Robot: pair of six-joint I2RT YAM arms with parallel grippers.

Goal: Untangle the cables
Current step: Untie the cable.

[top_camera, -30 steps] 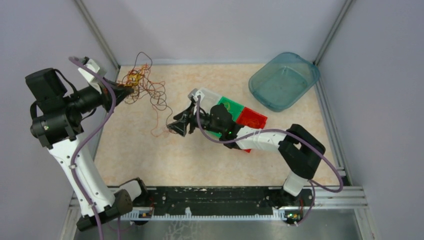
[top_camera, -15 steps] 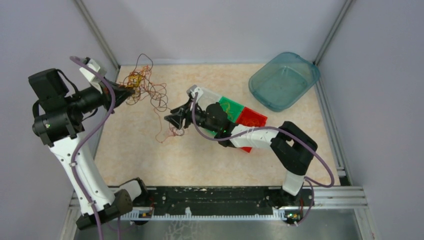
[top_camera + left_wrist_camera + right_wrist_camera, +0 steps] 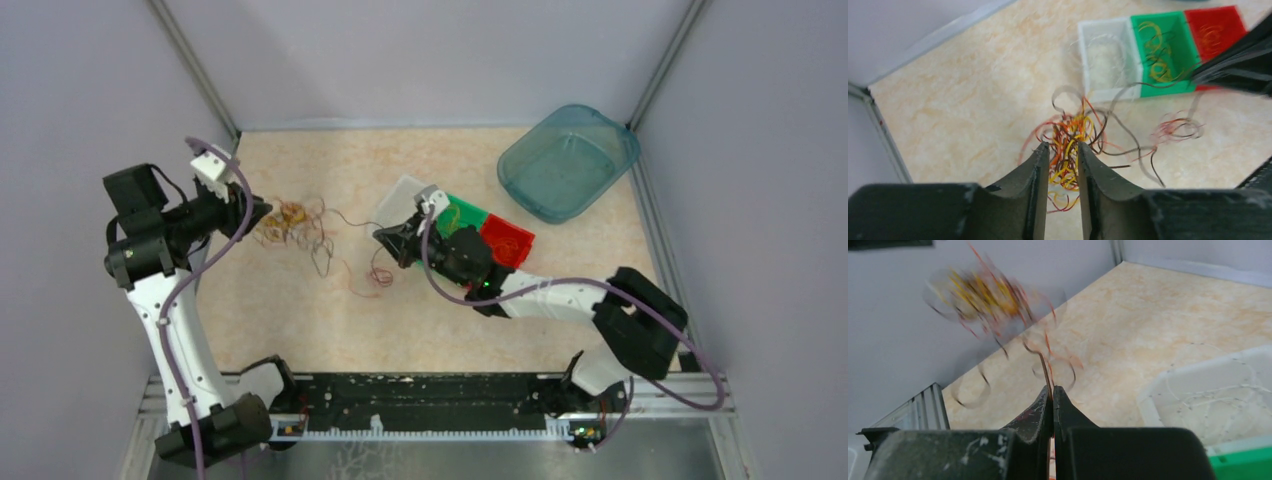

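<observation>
The cables (image 3: 292, 216) are a tangle of orange, yellow, red and brown loops in the air above the table at the left. My left gripper (image 3: 264, 214) is right at its left side. In the left wrist view the left gripper (image 3: 1062, 146) stands open with a gap, and the cables (image 3: 1071, 131) run loosely between and beyond its fingertips. My right gripper (image 3: 380, 236) is shut on a thin brown strand (image 3: 1046, 365) that leads back to the blurred tangle (image 3: 982, 294). Loose red-brown loops (image 3: 379, 278) hang below the right gripper.
A three-part tray lies behind the right gripper: a white bin (image 3: 402, 197), a green bin (image 3: 462, 214) and a red bin (image 3: 506, 240), with some strands inside. A teal tub (image 3: 568, 160) stands at the back right. Walls enclose the table.
The left arm came down, its jaws opened, and the tangle sank toward the table. The right gripper shut on a strand and pulled right toward the tray.
</observation>
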